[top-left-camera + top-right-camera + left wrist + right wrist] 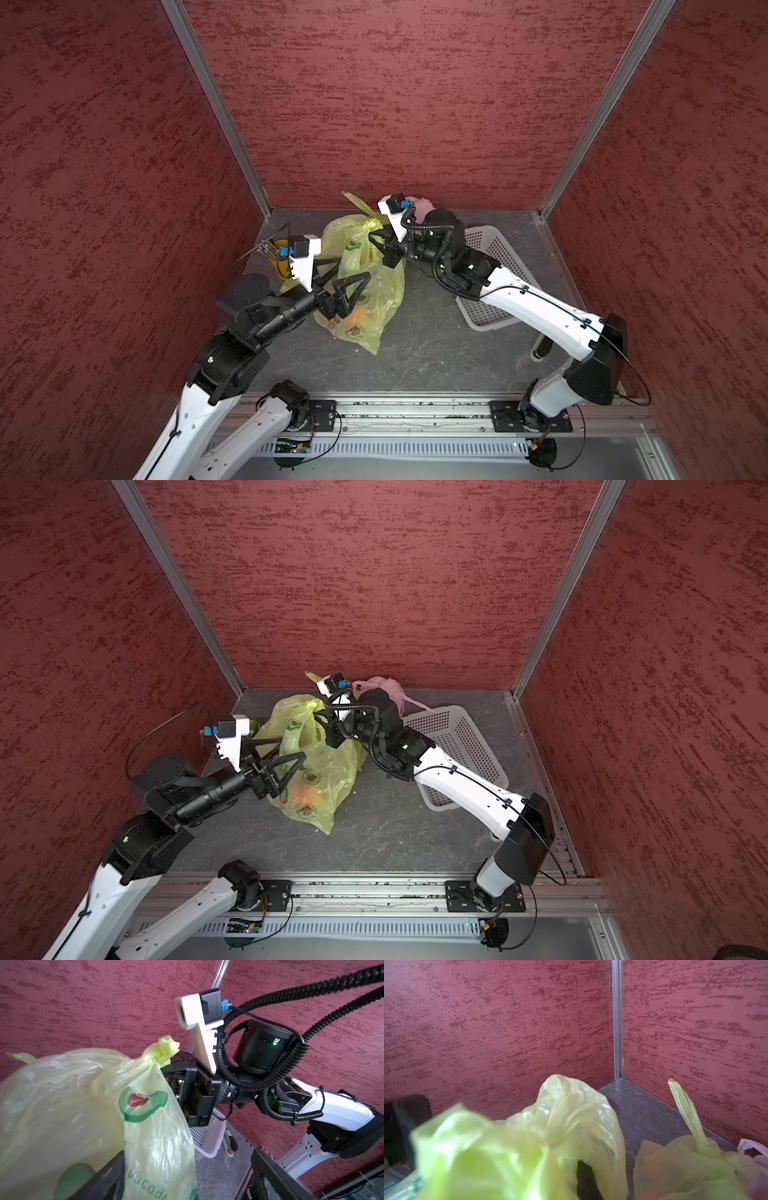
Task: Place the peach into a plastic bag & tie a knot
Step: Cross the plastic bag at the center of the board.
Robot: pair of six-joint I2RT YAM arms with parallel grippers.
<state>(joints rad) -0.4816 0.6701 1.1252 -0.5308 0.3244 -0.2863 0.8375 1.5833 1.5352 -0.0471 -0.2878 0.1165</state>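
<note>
Yellow-green plastic, knotted at the top: the plastic bag [365, 286] hangs above the surface [436, 357], with the peach [358, 316] low inside it. Your right end effector [374, 240] is pinched shut on the bag's neck just under the knot [166, 1051]. Your left end effector [353, 268] gapes wide beside the bag, holding nothing. The tying looks done, so next release the neck and back off. Mind the basket [498, 249] under your right arm and the other bags [691, 1163] by the back wall [395, 104]. Open room lies nearer the arm bases.

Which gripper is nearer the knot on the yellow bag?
Right. The right gripper is shut on the bag beside the knot; the left gripper is open lower down, at the bag's side.
</note>
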